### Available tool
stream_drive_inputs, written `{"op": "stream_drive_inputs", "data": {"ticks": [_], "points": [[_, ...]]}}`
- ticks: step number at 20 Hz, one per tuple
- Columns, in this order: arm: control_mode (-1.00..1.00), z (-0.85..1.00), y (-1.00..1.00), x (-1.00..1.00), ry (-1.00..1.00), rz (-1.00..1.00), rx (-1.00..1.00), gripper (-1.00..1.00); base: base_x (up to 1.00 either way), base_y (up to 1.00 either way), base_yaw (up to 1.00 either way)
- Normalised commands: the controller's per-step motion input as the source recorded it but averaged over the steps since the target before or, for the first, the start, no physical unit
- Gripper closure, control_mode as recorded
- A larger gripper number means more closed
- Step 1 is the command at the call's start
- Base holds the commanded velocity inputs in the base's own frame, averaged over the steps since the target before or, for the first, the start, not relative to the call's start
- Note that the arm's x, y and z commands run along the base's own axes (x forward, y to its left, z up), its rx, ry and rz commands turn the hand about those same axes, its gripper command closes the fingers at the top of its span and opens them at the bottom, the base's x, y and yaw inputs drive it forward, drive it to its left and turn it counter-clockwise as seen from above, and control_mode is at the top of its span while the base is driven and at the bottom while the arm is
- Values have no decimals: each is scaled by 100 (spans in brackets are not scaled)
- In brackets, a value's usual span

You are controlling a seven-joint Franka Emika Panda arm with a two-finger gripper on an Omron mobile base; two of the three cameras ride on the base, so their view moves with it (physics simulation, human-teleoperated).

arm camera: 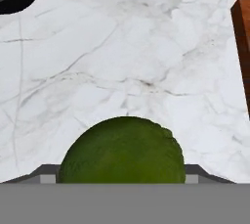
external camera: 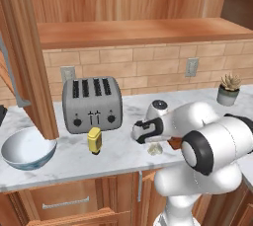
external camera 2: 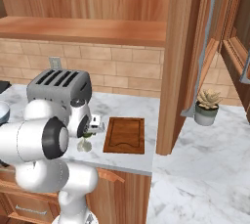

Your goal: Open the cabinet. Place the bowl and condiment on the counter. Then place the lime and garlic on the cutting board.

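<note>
- Green lime [arm camera: 122, 149] sits right at the tool [arm camera: 122, 181], low over the marble tabletop [arm camera: 97, 61]. The finger tips are up against it on either side, so it looks like the tool is clamped already.
- Bowl [external camera: 28, 148] and mustard-yellow condiment bottle [external camera: 94, 140] are already down by the toaster [external camera: 92, 104], cabinet [external camera 2: 178, 61] open, so I reckon we're on the lime step.
- Garlic [external camera: 155, 148] waits beside the arm.
- Next I'd need a lift, then a short carry to the cutting board [external camera 2: 125, 135].

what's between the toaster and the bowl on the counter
The open cabinet door's edge hangs between the toaster and the bowl in the left base view; the counter beneath it looks bare.
</note>
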Motion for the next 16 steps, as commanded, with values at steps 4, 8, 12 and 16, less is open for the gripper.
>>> {"op": "stream_drive_inputs", "data": {"ticks": [4,8,12,16], "points": [[-100,63,-61,4,0,-7,11,100,0,0,0],[-100,54,-95,14,2,-14,8,100,0,0,0],[-100,6,-81,19,12,-14,0,100,0,0,0],[-100,-14,-48,19,16,-9,-3,100,0,0,0]]}}
